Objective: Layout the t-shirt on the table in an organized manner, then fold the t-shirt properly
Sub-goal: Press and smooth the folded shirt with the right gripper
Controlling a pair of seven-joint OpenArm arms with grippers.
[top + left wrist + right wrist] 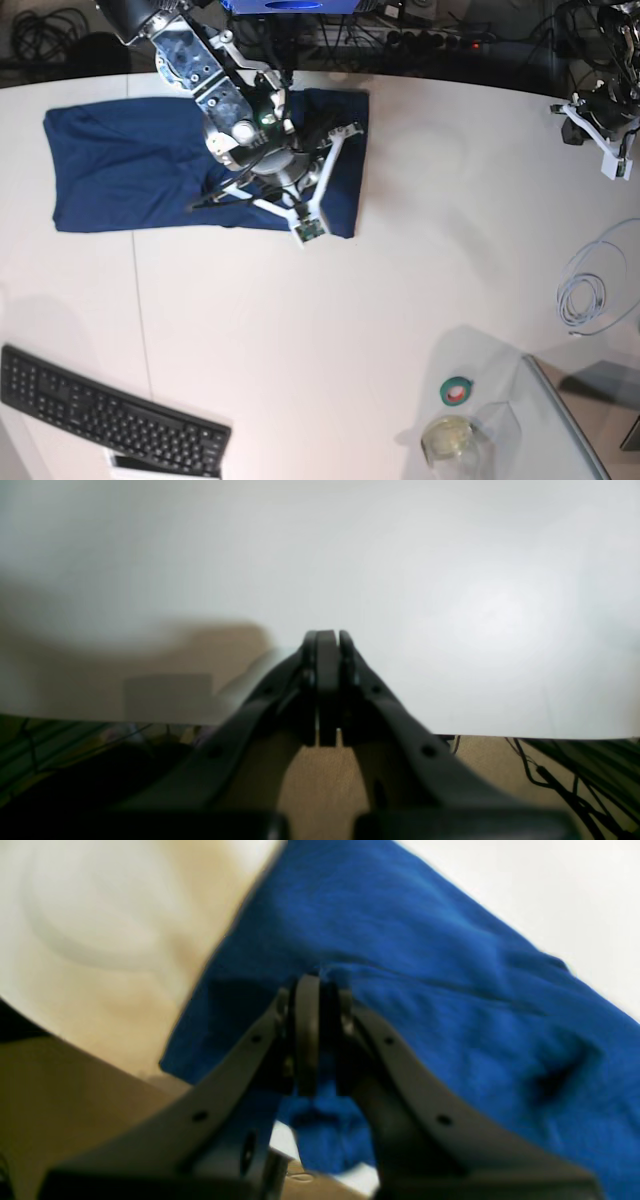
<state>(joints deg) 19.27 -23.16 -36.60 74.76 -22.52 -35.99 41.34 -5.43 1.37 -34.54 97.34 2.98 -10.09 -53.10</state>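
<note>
T-shirt (pixel 130 165): navy, no print, lying mostly flat at the far left of the table (pixel 350 300), partly folded into a rough rectangle, long side running left-right. Wrinkled near its right end. Table: white, smooth, thin dark seam left of centre.

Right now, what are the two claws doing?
Left gripper: shut, empty, over the white table.
Right gripper: shut on the navy t-shirt.

The t-shirt (pixel 130 165) lies spread on the table (pixel 330 300), far-left part. The keyboard (pixel 105 410) sits well in front of the t-shirt, near the table's front-left edge.
</note>
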